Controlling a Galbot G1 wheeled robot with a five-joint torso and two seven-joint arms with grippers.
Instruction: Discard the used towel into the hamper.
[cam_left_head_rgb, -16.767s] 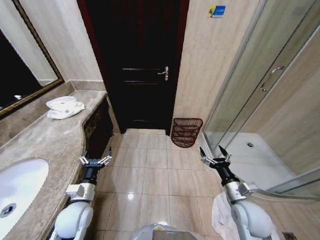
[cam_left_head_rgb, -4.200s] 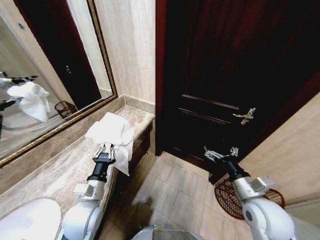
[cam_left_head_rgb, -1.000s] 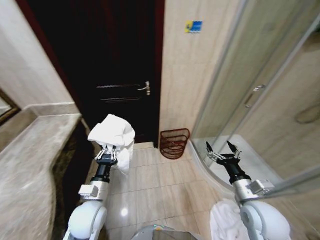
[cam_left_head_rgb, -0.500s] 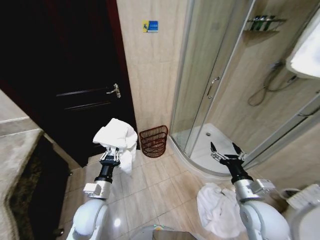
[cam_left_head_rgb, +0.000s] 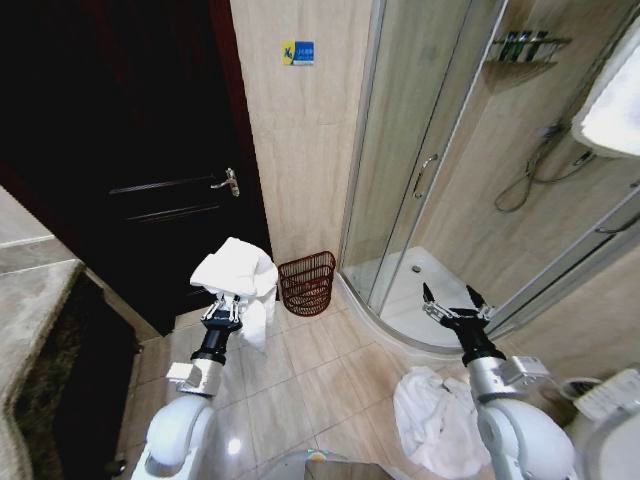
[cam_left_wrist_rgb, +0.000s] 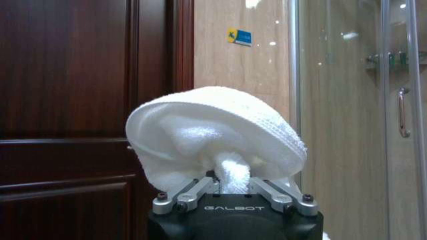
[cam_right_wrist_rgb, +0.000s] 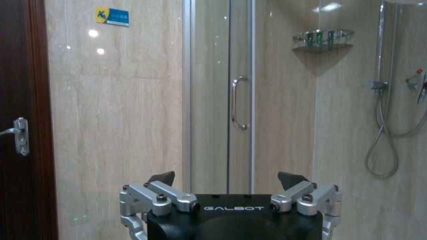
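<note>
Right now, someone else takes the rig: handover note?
Left gripper: shut on the towel, held up in front of the dark door, above the floor.
Right gripper: open, empty, raised toward the shower stall.
Hamper: on the floor against the tiled wall, between door and shower; nothing visible inside.
A second white towel lies on the floor by the right arm.
Done: towel picked up, hamper in view ahead.
Left: bring the towel over the hamper and release it.

Head camera looks down from high; both wrist cameras face forward, level — sharing the shower door (cam_left_head_rgb: 400, 190).
</note>
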